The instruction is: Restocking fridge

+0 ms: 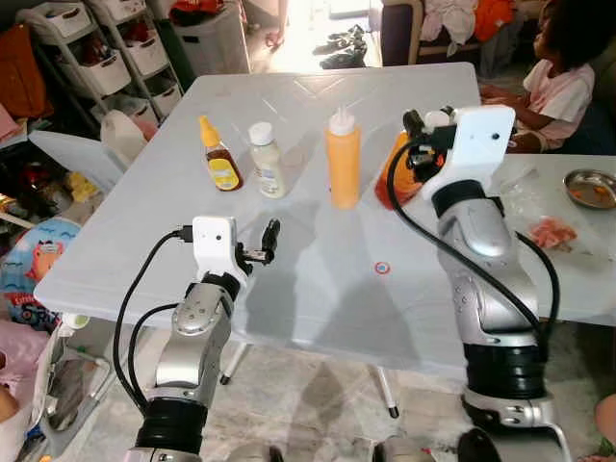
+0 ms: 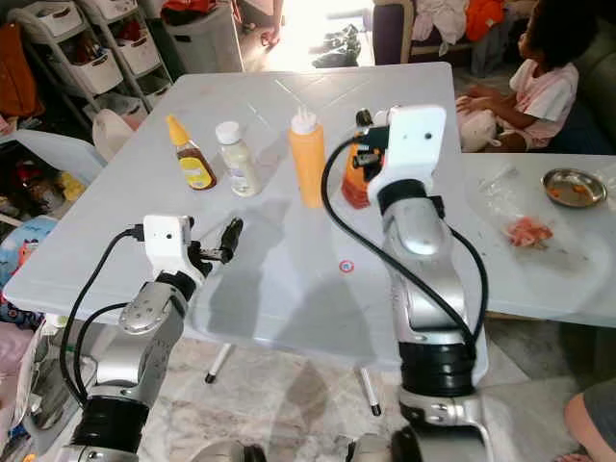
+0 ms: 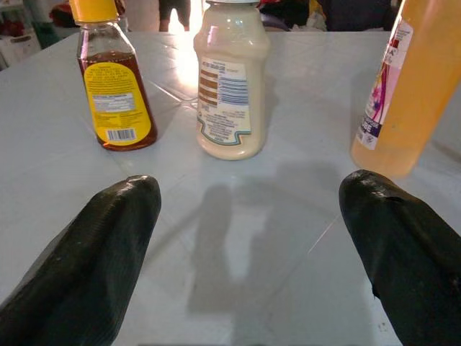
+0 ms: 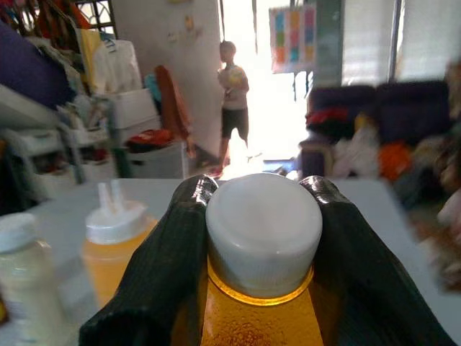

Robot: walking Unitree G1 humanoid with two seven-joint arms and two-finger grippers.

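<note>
White plastic surface [image 1: 318, 279] carries, left to right, a yellow-capped amber syrup bottle [image 1: 220, 155], a cream mayonnaise bottle [image 1: 266, 161] and an orange squeeze bottle [image 1: 343, 160]. Left tool [image 1: 267, 243] hovers spread wide before them. Right tool [image 4: 263, 216] clamps the white-capped orange juice bottle [image 4: 263, 288] at its neck.

Left gripper [image 1: 270, 240] low, fingers spread; right gripper [image 4: 263, 216] raised, fingers clamped tight.

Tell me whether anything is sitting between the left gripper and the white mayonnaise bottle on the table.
Nothing visible. The left gripper is open above bare table, and the mayonnaise bottle stands straight ahead between its fingers. The honey bottle and orange squeeze bottle flank it, standing apart.
</note>
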